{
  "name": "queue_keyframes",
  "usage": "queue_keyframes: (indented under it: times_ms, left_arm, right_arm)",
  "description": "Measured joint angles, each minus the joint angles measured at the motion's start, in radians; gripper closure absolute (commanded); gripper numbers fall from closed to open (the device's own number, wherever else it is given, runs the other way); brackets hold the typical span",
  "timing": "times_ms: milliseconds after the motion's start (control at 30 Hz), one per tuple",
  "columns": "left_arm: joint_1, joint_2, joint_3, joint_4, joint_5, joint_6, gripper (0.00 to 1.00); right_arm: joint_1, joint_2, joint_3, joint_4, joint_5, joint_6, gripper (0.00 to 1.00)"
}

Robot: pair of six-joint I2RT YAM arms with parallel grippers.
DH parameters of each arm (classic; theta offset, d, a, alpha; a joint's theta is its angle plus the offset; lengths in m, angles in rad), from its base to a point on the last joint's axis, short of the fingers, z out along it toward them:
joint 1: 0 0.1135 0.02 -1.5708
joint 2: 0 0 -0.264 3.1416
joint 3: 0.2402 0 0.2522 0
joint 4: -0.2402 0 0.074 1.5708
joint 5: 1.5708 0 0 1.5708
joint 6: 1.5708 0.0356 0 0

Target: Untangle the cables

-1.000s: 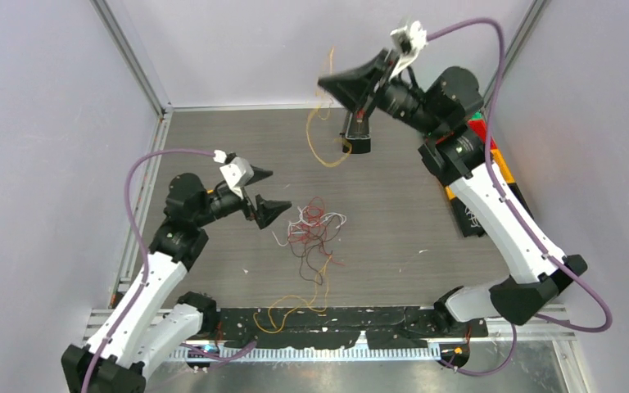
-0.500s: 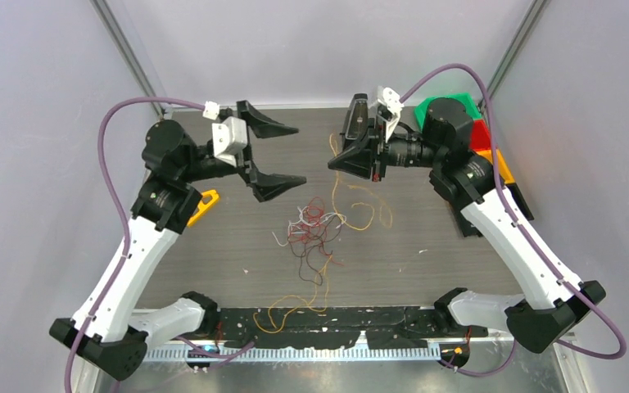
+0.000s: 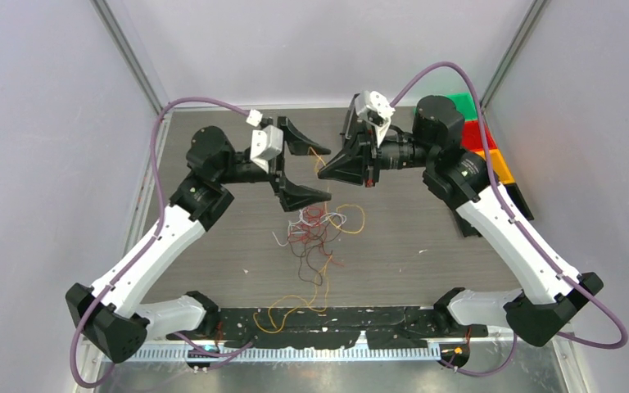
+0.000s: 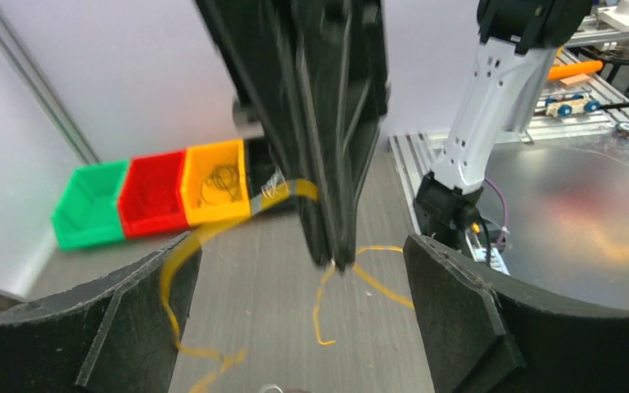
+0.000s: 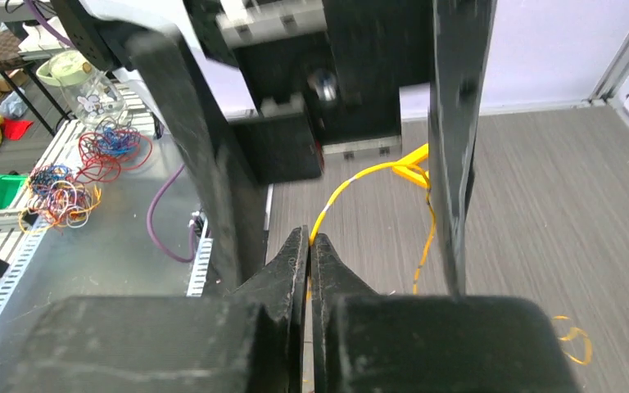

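The cables lie as a tangle (image 3: 315, 231) of red, white and dark strands in the middle of the table. A yellow cable (image 3: 354, 218) runs up from beside the tangle into my right gripper (image 3: 321, 172), which is shut on it above the table. In the right wrist view the yellow cable (image 5: 352, 184) leaves the closed fingertips of the right gripper (image 5: 309, 237). My left gripper (image 3: 328, 173) is open, and its fingers (image 5: 459, 123) stand on either side of the right gripper's tip. In the left wrist view the left gripper (image 4: 295, 315) frames the yellow cable (image 4: 321, 304), untouched.
A loose yellow-orange strand (image 3: 291, 309) lies near the front edge. Green (image 3: 463, 100), red (image 3: 477, 131) and orange (image 3: 498, 164) bins stand in a row at the back right; the orange bin (image 4: 217, 180) holds some wires. Walls close in both sides.
My right gripper has come down and toward the front with the yellow cable. My left arm has swung up and right, so its open fingers now bracket the right gripper's tip.
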Motion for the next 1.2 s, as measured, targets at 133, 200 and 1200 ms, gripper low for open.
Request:
queue_keyframes:
  times_ms: [133, 200, 1200]
  left_arm:
    - [-0.003, 0.005, -0.086, 0.063, -0.01, -0.069, 0.35]
    - [-0.003, 0.018, -0.103, 0.122, -0.014, -0.137, 0.45]
    - [0.105, 0.024, -0.154, 0.319, -0.071, -0.55, 1.0]
  right_arm:
    - [0.013, 0.0, 0.013, 0.093, 0.011, 0.066, 0.95]
    - [0.019, 0.0, 0.015, 0.148, 0.023, 0.102, 0.95]
    - [-0.107, -0.185, -0.362, 0.29, 0.294, 0.275, 0.94]
